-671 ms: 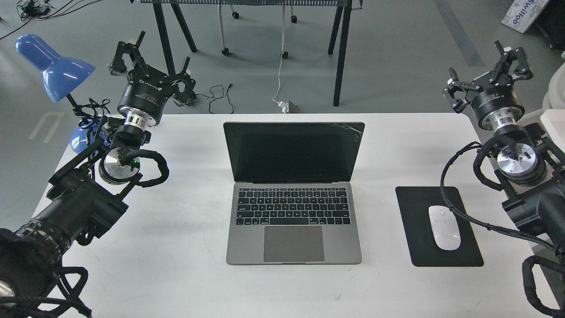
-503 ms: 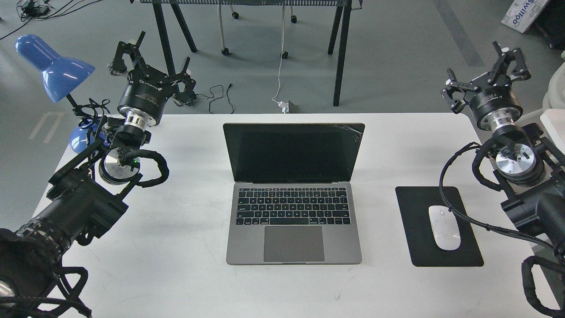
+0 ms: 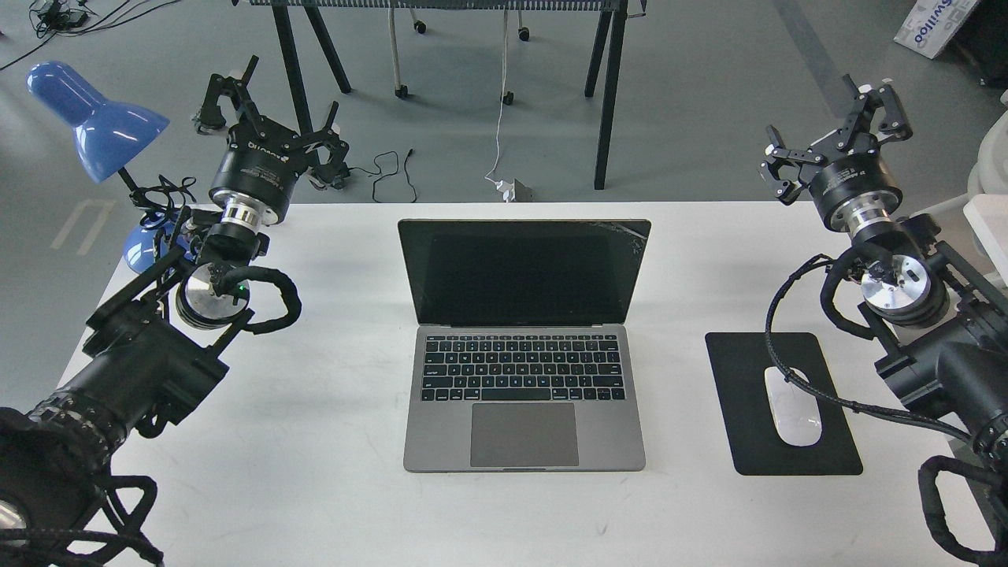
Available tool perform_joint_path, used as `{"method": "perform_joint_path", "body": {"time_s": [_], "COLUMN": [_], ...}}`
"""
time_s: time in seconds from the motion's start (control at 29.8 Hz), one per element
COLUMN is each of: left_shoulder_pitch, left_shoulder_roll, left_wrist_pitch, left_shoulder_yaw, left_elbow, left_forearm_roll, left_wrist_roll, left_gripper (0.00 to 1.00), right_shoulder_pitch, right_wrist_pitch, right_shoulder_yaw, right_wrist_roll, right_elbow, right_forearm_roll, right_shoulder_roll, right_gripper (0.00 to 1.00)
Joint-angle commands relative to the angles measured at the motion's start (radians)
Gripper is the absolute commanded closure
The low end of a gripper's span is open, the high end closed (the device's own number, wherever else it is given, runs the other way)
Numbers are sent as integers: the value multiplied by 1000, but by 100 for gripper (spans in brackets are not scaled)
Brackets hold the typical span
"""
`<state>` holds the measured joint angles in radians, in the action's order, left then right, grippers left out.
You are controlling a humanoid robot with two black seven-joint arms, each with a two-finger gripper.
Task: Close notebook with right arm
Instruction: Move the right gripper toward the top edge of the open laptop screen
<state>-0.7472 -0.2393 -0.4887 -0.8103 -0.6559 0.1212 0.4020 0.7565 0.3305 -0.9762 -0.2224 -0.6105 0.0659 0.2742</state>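
The notebook (image 3: 524, 346) stands open in the middle of the white table (image 3: 331, 472). It is a space-grey laptop with a black screen cracked at the top right corner, black keys and a large trackpad. My right gripper (image 3: 833, 130) is open and empty, held above the table's far right corner, well right of the screen. My left gripper (image 3: 268, 118) is open and empty at the table's far left, by the blue lamp.
A blue desk lamp (image 3: 94, 118) stands at the far left corner. A black mouse pad (image 3: 744, 449) with a white mouse (image 3: 791, 405) lies right of the notebook, under my right arm's cable. Black table legs and floor cables lie beyond the far edge.
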Motion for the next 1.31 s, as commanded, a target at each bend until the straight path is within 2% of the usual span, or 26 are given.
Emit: {"method": "perform_joint_path", "body": {"time_s": [0.0,0.13,0.3,0.54,1.01,1.28], "left_shoulder_pitch": [0,0,0,0,0,0], "left_shoulder_roll": [0,0,0,0,0,0], "left_wrist_pitch": [0,0,0,0,0,0], "left_shoulder_yaw": [0,0,0,0,0,0], "left_elbow": [-1,-1,-1,-1,-1,-1], "left_forearm_roll": [-2,-3,-5,-5,-6,-5], "left_wrist_roll": [0,0,1,0,0,0], "left_gripper": [0,0,0,0,0,0], "right_shoulder_pitch": [44,69,72,63,-28,-43], "right_wrist_pitch": [-1,-1,-1,1,1,1], "right_shoulder_yaw": [106,185,194,263,301,383], "right_wrist_roll": [0,-2,0,0,18,17], "right_elbow": [9,14,12,-23,-202,-252], "right_forearm_roll": [3,3,12,9,12,12], "right_shoulder_roll": [-30,-75,-128,-133,-83,-15], "right_gripper": [0,0,0,0,0,0]}}
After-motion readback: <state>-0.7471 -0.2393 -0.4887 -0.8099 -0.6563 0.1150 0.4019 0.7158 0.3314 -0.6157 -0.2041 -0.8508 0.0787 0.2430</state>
